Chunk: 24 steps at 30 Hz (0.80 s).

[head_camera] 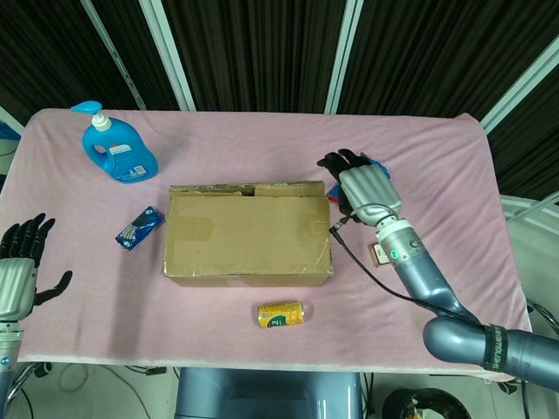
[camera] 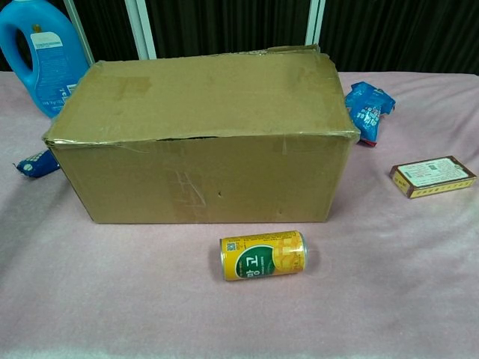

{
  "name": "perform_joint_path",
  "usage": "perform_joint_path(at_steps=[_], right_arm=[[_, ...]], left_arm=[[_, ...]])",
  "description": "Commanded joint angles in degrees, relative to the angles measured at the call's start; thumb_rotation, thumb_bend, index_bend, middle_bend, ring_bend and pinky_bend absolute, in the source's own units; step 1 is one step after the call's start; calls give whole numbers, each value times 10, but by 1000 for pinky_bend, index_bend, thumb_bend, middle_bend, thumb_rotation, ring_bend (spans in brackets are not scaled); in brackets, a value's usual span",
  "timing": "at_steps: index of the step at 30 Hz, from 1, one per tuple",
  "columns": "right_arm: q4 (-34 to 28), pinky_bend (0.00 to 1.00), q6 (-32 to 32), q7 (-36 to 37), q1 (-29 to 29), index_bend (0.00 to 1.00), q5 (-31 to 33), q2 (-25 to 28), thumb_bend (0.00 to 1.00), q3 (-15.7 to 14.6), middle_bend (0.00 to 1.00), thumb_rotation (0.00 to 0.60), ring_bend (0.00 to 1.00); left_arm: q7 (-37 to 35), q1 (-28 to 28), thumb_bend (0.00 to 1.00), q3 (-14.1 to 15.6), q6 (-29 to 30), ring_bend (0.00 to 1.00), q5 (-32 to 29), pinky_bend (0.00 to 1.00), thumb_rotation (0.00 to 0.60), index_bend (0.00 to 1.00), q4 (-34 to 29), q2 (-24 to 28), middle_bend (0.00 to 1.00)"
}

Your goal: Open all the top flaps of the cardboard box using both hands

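1. I see the cardboard box [head_camera: 248,232] sitting in the middle of the counter [head_camera: 262,140], which is covered in a pink cloth; its long side faces me.
2. The box's top flaps [camera: 202,97] lie flat and closed. From the chest view a thin dark gap runs along the near top edge, and the tape there looks cut or peeled.
3. My right hand [head_camera: 360,185] hovers just beside the box's far right corner, back of the hand up. Its fingers [head_camera: 336,162] are partly closed and hold nothing. I cannot tell whether they touch the box.
4. That hand covers most of the blue snack bag [camera: 368,108], which lies just right of the box toward the far side; the chest view shows the bag clearly.
5. My left hand [head_camera: 19,271] is at the left edge of the head view, well apart from the box, over the near left side of the counter. Its fingers [head_camera: 26,236] point up, apart and empty.
6. Neither hand shows in the chest view.
7. A yellow can [camera: 263,255] lies on its side near the front of the box, apart from it.
8. A small flat carton [camera: 432,176] lies to the right of the box; in the head view my right forearm crosses over it.
9. A blue detergent bottle [head_camera: 117,150] with a pump stands at the far left.
10. A small blue packet [head_camera: 140,227] lies just left of the box.
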Motion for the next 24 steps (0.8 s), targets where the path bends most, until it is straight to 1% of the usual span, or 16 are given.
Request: perform_joint_path(at_steps=[1,7,13,17,24], right_arm=[[39,256,-5,-29,52,283,61,-48,1000,-10,231,600,183],[71,308,10,-46,96,324,92,-93,1000,-26,298,600,262],[95,310,19,-54,122,325,117,-119,1000,-40,325,600,293],[103,310,25,-56,132,325,127,-127,1000,-48,327,600,294],[100,310,38,-54,136,336,138,-128,1000,-60,373,600,329]], left_arm=[[-3,1,255,-3,-5,0,-2,0,600,0,-1,1,0],[-8,2,255,-8,-15,0,-5,0,600,0,-1,3,0],[-10,3,255,-12,-24,0,-7,0,600,0,-3,5,0],[-13,4,255,-15,-29,0,-9,0,600,0,-4,6,0],[-18,5,257,-20,-37,0,-11,0,600,0,-6,8,0]])
